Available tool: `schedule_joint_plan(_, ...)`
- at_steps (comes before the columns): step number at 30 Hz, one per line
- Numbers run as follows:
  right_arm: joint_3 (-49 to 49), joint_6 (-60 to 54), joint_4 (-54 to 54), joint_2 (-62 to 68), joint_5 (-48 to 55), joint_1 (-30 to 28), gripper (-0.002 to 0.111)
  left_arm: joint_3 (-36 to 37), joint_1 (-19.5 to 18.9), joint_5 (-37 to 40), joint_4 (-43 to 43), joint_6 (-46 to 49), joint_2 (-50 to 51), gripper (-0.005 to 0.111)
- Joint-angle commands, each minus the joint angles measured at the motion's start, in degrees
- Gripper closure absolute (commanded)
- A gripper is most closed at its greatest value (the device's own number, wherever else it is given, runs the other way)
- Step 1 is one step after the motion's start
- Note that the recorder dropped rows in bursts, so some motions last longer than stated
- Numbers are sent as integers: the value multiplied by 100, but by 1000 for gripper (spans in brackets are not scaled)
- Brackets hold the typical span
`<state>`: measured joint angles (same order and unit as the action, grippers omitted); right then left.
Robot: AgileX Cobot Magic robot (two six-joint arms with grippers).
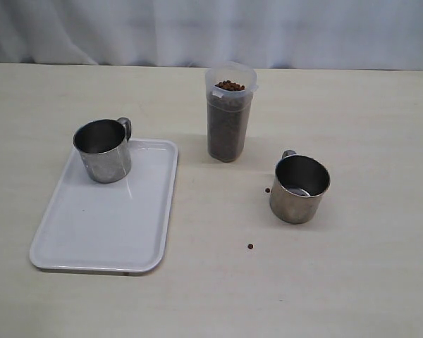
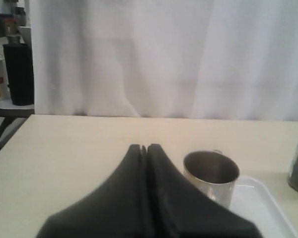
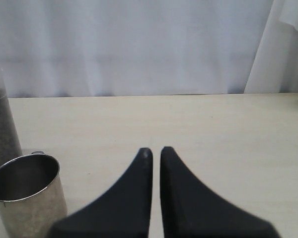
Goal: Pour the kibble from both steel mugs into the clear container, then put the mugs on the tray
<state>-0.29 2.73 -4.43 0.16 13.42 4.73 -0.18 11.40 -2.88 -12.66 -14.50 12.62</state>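
One steel mug (image 1: 103, 149) stands upright and empty on the far end of the white tray (image 1: 102, 225); the left wrist view shows this mug (image 2: 211, 176) on the tray (image 2: 258, 208), beside my shut left gripper (image 2: 143, 147). The other steel mug (image 1: 299, 188) stands upright on the table right of the clear container (image 1: 229, 113), which is filled with kibble (image 1: 230, 86) nearly to the rim. In the right wrist view that mug (image 3: 25, 198) sits beside my right gripper (image 3: 155, 150), whose jaws are shut with a thin slit and nothing between them. Neither gripper appears in the exterior view.
Two stray kibble pellets lie on the table, one (image 1: 267, 190) next to the right mug and one (image 1: 250, 246) nearer the front. A white curtain (image 1: 211, 32) hangs behind the table's far edge. Off the table's left side stands a dark cylinder (image 2: 19, 73) on another surface.
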Motion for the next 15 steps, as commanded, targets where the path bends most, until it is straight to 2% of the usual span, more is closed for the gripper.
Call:
schedule_joint_plan(1, 29, -10, -72, -16, 15, 11, 104, 18, 151, 89, 76, 79, -21, 107)
schedule_joint_plan(3, 29, -10, -72, -16, 15, 11, 104, 18, 151, 89, 76, 79, -34, 107)
schedule_joint_plan(5, 29, -10, -72, -16, 15, 11, 104, 18, -30, 288, 76, 116, -232, 107)
schedule_joint_plan(7, 29, -10, -72, -16, 15, 11, 104, 18, -211, 770, -54, 116, -506, 107)
schedule_joint_plan(11, 29, -10, -72, -16, 15, 11, 104, 18, -213, 1093, -54, 116, -1182, 107)
schedule_joint_plan(15, 29, -10, -72, -16, 15, 11, 104, 18, -290, 1301, -54, 126, -1262, 107)
